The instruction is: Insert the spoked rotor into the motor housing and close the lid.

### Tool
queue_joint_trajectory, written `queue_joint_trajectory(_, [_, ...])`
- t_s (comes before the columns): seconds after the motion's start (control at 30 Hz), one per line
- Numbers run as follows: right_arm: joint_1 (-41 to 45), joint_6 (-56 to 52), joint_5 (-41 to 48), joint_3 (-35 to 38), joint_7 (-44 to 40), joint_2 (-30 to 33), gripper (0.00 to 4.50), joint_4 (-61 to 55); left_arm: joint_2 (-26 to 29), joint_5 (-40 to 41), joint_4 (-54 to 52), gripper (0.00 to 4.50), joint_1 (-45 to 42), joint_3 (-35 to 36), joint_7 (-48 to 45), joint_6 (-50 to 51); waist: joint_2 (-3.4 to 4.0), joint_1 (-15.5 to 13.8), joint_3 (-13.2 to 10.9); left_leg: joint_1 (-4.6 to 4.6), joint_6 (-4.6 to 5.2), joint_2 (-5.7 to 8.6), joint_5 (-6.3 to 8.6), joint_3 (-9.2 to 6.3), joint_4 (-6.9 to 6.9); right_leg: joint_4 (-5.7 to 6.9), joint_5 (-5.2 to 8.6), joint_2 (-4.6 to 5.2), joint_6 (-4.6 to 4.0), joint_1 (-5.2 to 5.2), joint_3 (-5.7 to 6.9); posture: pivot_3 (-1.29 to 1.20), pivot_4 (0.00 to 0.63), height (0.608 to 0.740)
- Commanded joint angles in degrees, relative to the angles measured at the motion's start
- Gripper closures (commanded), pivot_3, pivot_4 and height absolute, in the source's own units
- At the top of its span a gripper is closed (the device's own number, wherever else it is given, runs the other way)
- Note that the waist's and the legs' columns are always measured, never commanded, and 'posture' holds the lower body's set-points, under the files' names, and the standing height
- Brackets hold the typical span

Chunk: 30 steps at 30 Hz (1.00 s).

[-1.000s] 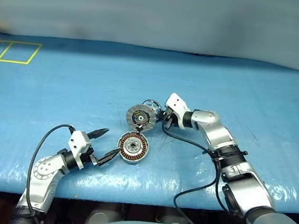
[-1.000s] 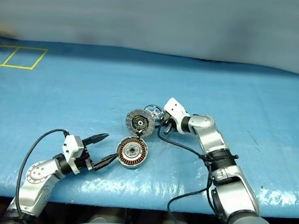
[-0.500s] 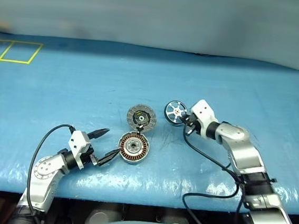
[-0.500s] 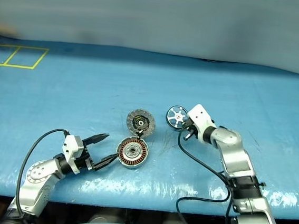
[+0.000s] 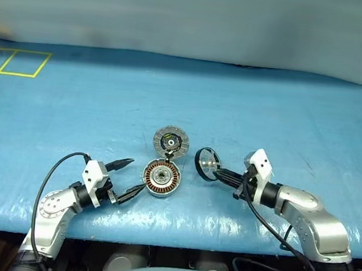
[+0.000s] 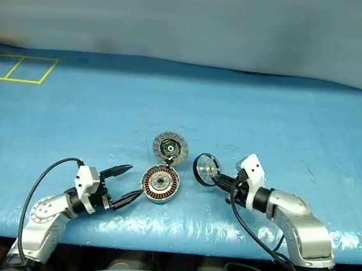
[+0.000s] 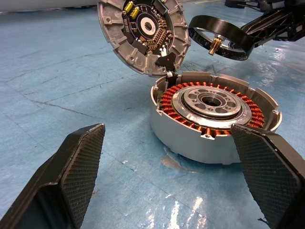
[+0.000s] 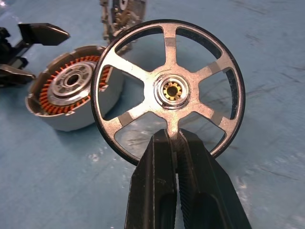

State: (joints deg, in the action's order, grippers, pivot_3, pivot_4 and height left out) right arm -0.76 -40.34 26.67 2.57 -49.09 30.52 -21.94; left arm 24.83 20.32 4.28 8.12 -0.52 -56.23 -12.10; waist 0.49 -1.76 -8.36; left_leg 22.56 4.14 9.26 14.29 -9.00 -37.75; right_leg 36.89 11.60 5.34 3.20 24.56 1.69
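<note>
The motor housing [image 5: 161, 178], a silver cup with copper windings, sits on the blue table near the front. Its lid [image 5: 170, 141] stands open at the far edge, the segmented face with dark centre towards me. My right gripper [image 5: 219, 173] is shut on the spoked rotor [image 5: 207, 163] and holds it on edge, off the table, just right of the housing. In the right wrist view the fingers [image 8: 157, 181] pinch one spoke below the hub [image 8: 170, 90]. My left gripper [image 5: 132, 175] is open just left of the housing [image 7: 214, 114], one finger [image 7: 71, 167] to each side.
A blue tarp [image 5: 298, 121] covers the table, and its front edge [image 5: 178, 228] runs close below the housing. Yellow tape squares [image 5: 15, 62] mark the far left corner. Black cables [image 5: 48, 180] loop from both wrists.
My right arm has pulled back from beside the lid toward the front edge and to the right, carrying the rotor and rolling it onto its edge. The left gripper has stayed put.
</note>
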Motion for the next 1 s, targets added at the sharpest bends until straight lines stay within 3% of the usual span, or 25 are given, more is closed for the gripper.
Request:
queue_joint_trajectory(0.03, [0.42,0.69,2.93,-1.75,-1.03,-0.12,4.48,-4.89,0.37,0.45,-0.58,0.00,-0.21,0.47,-0.65,-0.69,-0.01,-0.01,0.00,0.00,0.00,0.00,0.00,0.00,0.00,0.00,0.00,0.00,0.00,0.00,0.00,0.00,0.150,0.740])
queue_joint_trajectory(0.43, [5.26,2.96,-2.58,-13.07,3.05,-0.86,4.48,-6.98,0.12,-0.05,-0.21,0.00,-0.74,0.07,-0.81,-0.55,-0.02,-0.29,0.00,0.00,-0.03,0.02,-0.02,0.00,-0.02,-0.03,0.00,0.02,0.01,0.00,0.02,0.00,0.150,0.740])
queue_joint_trajectory(1.0, [8.52,5.55,-8.28,-18.92,4.13,-1.02,4.48,-3.28,-0.43,-0.31,-0.13,0.00,-0.63,-0.14,-0.02,-0.68,-0.02,-0.38,0.00,0.00,-0.19,0.02,-0.11,0.00,-0.02,-0.03,0.00,0.01,0.01,0.00,0.02,0.00,0.150,0.740])
